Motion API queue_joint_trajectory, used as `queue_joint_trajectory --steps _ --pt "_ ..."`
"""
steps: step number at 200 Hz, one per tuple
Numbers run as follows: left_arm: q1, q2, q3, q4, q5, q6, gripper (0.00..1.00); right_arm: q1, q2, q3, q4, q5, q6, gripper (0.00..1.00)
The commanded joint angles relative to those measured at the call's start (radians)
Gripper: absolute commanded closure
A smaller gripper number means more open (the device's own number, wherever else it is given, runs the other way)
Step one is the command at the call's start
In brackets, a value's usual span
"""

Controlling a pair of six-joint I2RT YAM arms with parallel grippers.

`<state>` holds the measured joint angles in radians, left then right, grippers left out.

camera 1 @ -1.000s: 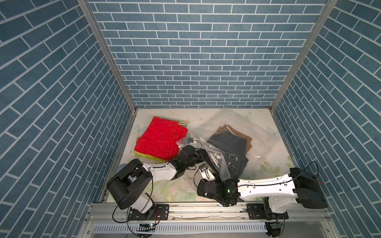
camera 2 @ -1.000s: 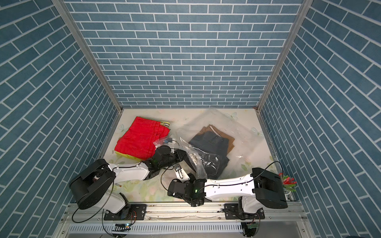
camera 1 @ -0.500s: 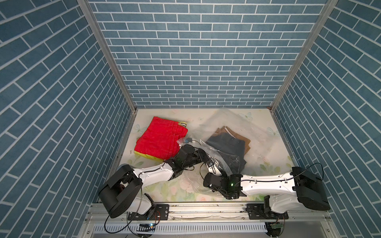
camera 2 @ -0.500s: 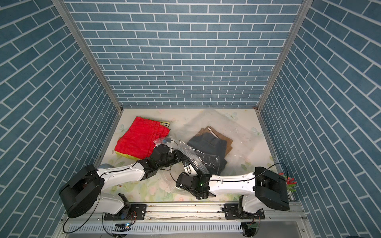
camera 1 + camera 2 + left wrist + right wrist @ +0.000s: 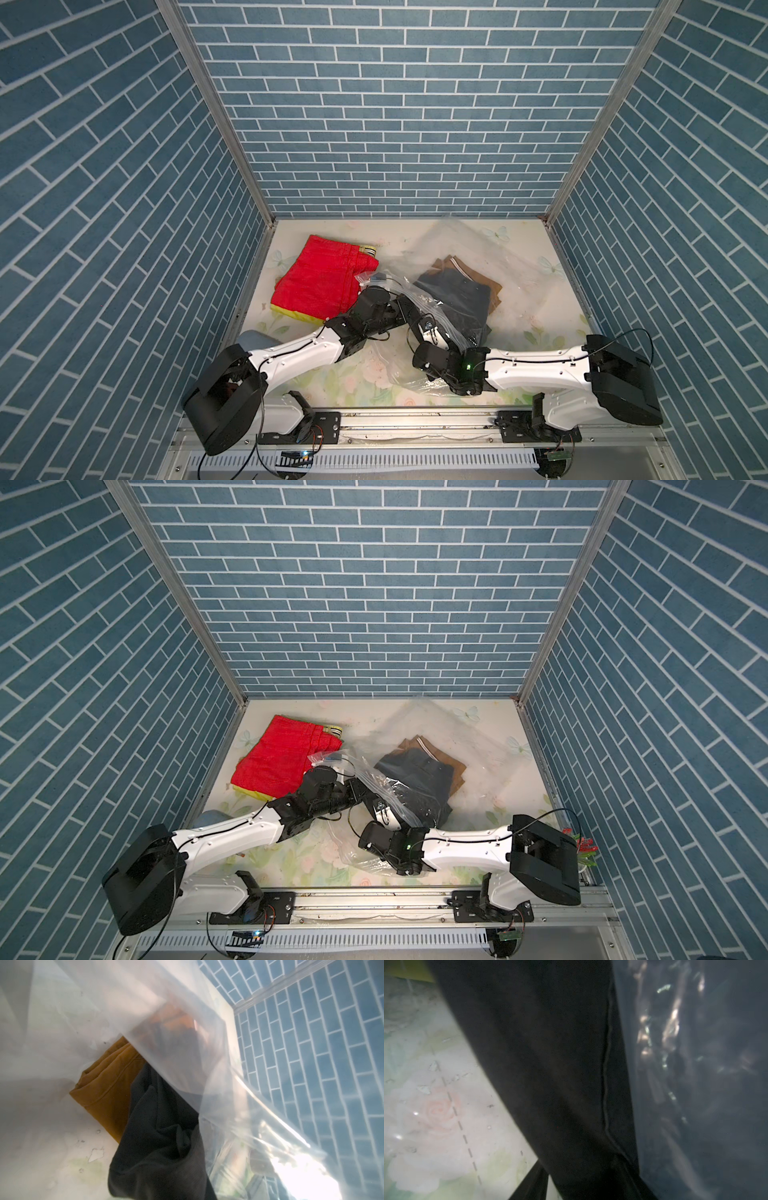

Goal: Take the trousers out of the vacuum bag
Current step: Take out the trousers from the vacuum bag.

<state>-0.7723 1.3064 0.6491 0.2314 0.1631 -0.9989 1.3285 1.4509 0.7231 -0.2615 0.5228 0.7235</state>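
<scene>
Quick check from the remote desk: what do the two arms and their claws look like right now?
Both arms have glossy white link shells with chunky black joint housings and thin black cables looping alongside. The left arm ends in a black wrist; the right arm shows a small green light near its black wrist. The claws themselves are partly hidden.

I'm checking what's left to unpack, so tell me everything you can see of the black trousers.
The black trousers are dark, matte cloth, loosely folded and rumpled, lying partly inside the clear vacuum bag on top of the ochre brown trousers, which stick out at the far side. Their near end sticks out of the bag, where both hands work; whether either hand grips them cannot be told.
</scene>
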Motion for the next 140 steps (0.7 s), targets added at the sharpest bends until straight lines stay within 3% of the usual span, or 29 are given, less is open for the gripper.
queue_joint_trajectory --steps 1,96,119,140 --pt "0.022 -0.053 0.063 0.013 -0.004 0.021 1.00 -0.013 0.038 -0.015 -0.061 0.013 -0.001 0.43" --pt "0.050 -0.051 0.107 -0.017 0.010 0.026 1.00 -0.015 0.091 -0.015 -0.111 0.044 0.047 0.28" --pt "0.050 -0.059 0.112 -0.028 0.010 0.028 1.00 -0.015 0.131 0.010 -0.200 0.114 0.105 0.36" --pt "0.054 -0.068 0.107 -0.037 0.008 0.032 1.00 -0.016 0.155 0.034 -0.263 0.159 0.133 0.51"
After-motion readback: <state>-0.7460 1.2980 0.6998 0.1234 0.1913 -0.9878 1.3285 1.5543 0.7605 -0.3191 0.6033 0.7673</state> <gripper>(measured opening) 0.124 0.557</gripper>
